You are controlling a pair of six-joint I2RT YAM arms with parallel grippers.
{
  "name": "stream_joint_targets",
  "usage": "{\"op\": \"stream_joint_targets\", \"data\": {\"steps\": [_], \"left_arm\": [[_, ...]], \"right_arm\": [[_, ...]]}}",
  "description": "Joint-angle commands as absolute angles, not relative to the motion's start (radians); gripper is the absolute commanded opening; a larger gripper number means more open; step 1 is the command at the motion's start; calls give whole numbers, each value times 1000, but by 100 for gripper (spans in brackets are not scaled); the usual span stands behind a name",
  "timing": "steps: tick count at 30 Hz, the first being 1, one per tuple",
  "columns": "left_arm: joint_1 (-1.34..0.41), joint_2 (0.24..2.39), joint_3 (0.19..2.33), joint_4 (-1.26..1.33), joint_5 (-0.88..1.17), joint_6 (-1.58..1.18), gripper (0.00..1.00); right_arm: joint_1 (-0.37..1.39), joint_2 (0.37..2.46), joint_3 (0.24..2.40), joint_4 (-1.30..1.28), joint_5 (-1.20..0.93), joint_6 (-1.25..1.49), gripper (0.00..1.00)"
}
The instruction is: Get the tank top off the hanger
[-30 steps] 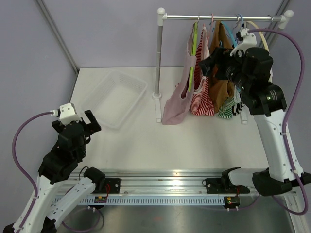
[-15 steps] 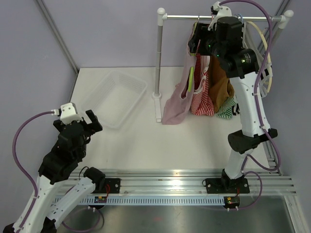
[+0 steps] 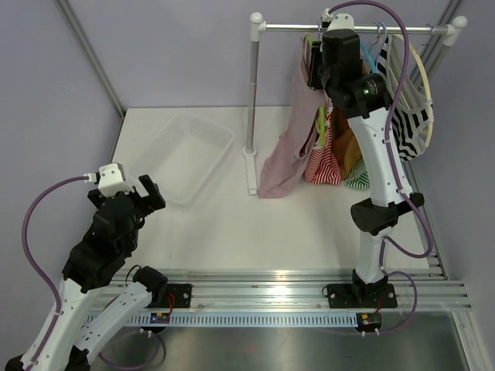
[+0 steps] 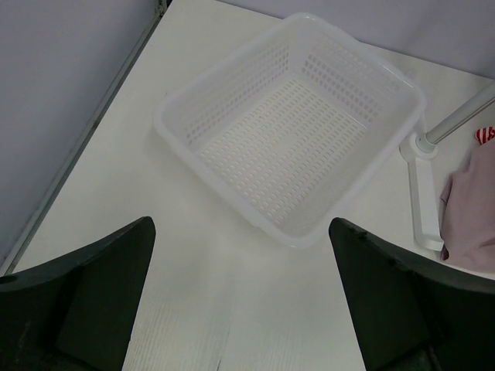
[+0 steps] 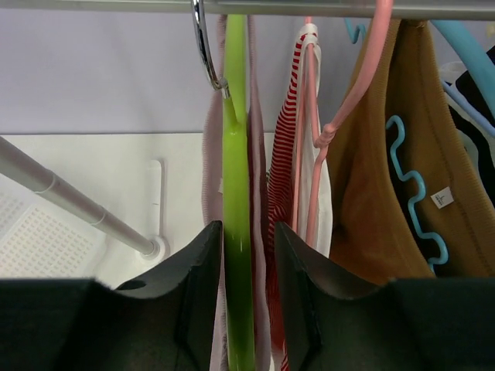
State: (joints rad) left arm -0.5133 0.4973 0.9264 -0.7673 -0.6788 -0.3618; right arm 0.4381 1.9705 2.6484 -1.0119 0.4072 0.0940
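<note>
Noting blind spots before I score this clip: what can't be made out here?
Right wrist view: whether the jaws of the right gripper press the green hanger or only flank it; pink tank top fabric crowds the gap.
Top view: that grip is hidden behind the right arm.
Right wrist view: the tag on the brown garment is too small to read.
Left wrist view: the pink tank top is cut off by the right edge.

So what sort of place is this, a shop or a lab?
Probably a robot test bench, not a shop: two arms bolted to a rail at a white table, a small rack of tops on hangers, and bare pale purple walls.
</note>
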Motion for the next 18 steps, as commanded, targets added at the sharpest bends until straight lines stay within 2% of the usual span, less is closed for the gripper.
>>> {"op": "stream_joint_targets", "data": {"steps": [1, 12, 16, 18], "left_arm": [[-514, 502, 925, -716, -663, -348, 99], [-514, 497, 923, -718, -661, -347, 99], [-514, 495, 923, -716, -660, -347, 99], [-514, 497, 923, -716, -658, -345, 99]], "right_arm": [[439, 1980, 2695, -982, 471, 54, 40], [439, 2011, 2720, -983, 433, 31, 31], [439, 2011, 2723, -985, 436, 23, 9], [439, 2011, 2727, -985, 436, 21, 9]]}}
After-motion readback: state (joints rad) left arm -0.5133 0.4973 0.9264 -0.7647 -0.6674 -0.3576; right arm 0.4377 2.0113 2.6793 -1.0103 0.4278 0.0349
